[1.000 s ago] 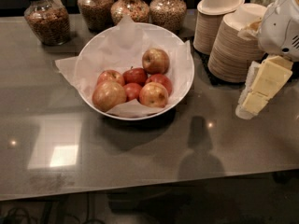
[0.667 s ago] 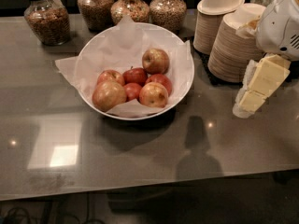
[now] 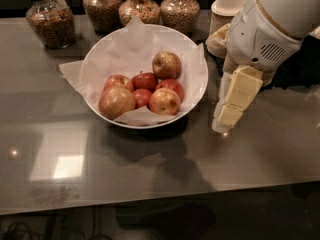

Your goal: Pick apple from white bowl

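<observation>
Since a second ago: claw [image 3: 223,123] shifted left, away from the stacked paper bowls [image 3: 218,36], and now hangs just beside the right rim of the bowl [image 3: 155,124]; bowl and fruit unchanged. Desk [image 3: 150,174]: dark, glossy, carrying all items. Arm: white housing at upper right, claw pointing down, tip close over the desk, apart from the bowl; nothing seen in its hold, and it is fully open. Bowl: wide, white, left of centre, lined with crumpled paper [image 3: 100,69] that spills over the left rim. Jars [image 3: 50,21]: four, filled with brown grains, in a row along the back edge behind the bowl. Paper bowls: tan stack at back right, partly hidden by the arm. Apple [image 3: 116,102]: largest fruit, tan with red blush, at the front left of the bowl, touching its neighbours. Other apples: one yellow-red [image 3: 166,64] at the back, one [image 3: 164,101] at front right, smaller dark red ones [image 3: 145,80] between.
</observation>
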Controlling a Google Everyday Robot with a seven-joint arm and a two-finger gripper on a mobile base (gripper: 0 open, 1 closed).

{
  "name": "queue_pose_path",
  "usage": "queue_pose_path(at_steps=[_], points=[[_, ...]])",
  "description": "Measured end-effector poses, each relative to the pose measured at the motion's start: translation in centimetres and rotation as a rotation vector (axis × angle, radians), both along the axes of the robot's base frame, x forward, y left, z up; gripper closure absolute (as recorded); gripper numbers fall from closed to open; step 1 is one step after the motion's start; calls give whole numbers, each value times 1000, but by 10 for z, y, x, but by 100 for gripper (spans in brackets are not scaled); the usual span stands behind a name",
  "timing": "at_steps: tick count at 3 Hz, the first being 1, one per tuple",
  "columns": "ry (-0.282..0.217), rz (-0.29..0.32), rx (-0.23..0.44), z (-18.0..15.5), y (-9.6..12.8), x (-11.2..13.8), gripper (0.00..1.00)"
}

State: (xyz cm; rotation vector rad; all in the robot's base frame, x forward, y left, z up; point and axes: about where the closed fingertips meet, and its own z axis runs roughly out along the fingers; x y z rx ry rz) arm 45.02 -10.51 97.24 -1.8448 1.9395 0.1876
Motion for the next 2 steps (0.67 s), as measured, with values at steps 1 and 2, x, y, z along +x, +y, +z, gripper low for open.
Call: queue_pose_path(at_steps=[1,2], points=[[-1,3,1,0,1,0,0],[-1,-3,24,-1,3,2,0]])
